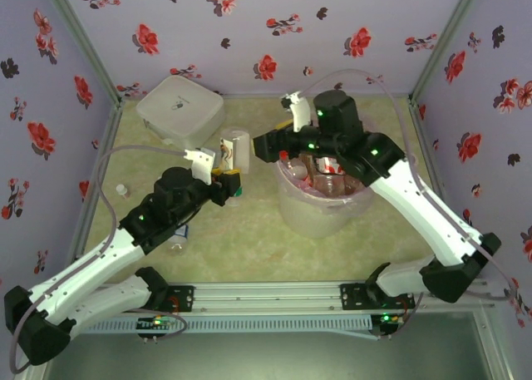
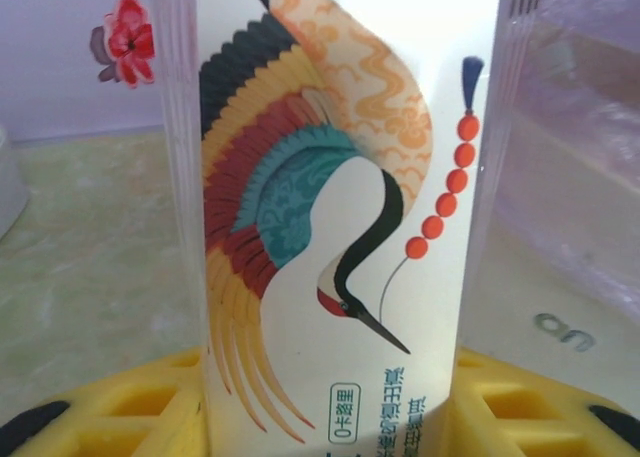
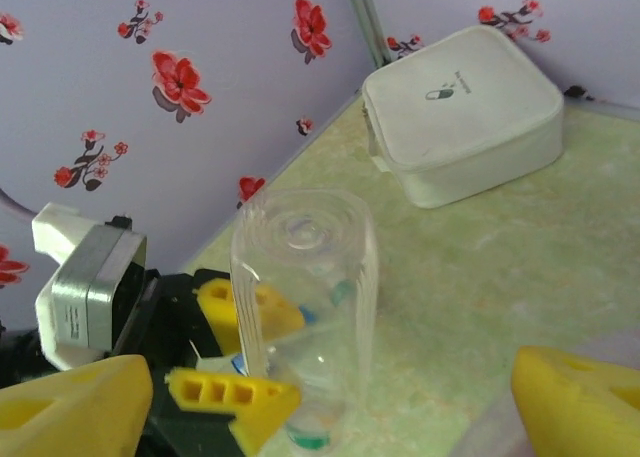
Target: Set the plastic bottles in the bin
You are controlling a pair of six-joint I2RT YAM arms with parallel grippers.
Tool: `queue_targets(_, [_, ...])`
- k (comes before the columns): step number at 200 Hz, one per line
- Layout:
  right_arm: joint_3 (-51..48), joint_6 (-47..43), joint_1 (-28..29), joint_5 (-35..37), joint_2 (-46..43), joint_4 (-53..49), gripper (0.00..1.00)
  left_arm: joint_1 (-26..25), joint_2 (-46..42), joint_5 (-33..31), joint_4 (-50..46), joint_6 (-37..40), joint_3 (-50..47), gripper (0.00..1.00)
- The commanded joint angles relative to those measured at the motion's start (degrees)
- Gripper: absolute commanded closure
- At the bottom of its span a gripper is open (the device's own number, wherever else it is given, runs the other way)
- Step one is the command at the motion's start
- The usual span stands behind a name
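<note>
held bottle [image 1: 235, 150]: clear thin-walled plastic, no liquid visible inside, so judged very light and easy to dent. smooth sides and a glossy crane label [image 2: 320, 197], likely slippery under a loose pinch. it is upside down: flat base on top and green cap [image 3: 310, 439] below the jaws in the right wrist view, label print inverted in the left wrist view. best hold, by my judgement, is across the body near the shoulder, where the wall is stiffer than at mid-body, with a firm squeeze that stops short of crushing. left gripper [image 1: 226, 178] has it that way: yellow jaws closed on the lower part of the body from both sides, bottle standing vertical between them, just left of the bin [image 1: 303, 218] and not over its rim. left arm reaches forward and right from its base, wrist turned toward the bin. right gripper [image 1: 268, 145] points left at the held bottle, its arm arched over the bin mouth; its jaws stand wide apart with nothing between them. bin already holds several bottles, among them a red-capped bottle [image 1: 284, 156]. on the surface [image 1: 249, 247], a small bottle [image 1: 123, 190] near the left wall and what may be another bottle [image 1: 177, 245] beside the left forearm. white lidded box [image 1: 179, 110] sits far left, well apart.
</note>
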Motion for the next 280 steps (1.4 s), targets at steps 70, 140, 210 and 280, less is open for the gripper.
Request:
queue_targets(70, [7.46, -1.69, 4.33, 1.21, 9.3, 0.28, 0.14, -0.15, -2.38, 4.89, 5.07, 0.36, -1.66, 0.81])
queue_targets(140, [9.92, -1.01, 4.34, -0.45, 13.17, 0.07, 0.38, -0.14, -4.26, 4.35, 5.19, 0.04, -2.68, 0.79])
queue_targets(210, [19.27, -7.35, 4.05, 6.2, 9.9, -6.75, 0.59, -0.07, -6.55, -3.15, -2.13, 0.36, -1.83, 0.0])
queue_targets(280, [15.85, -11.34, -5.46, 26.7, -7.3, -3.59, 0.76, 0.86, -4.56, -9.11, -6.69, -2.56, -2.88, 0.0])
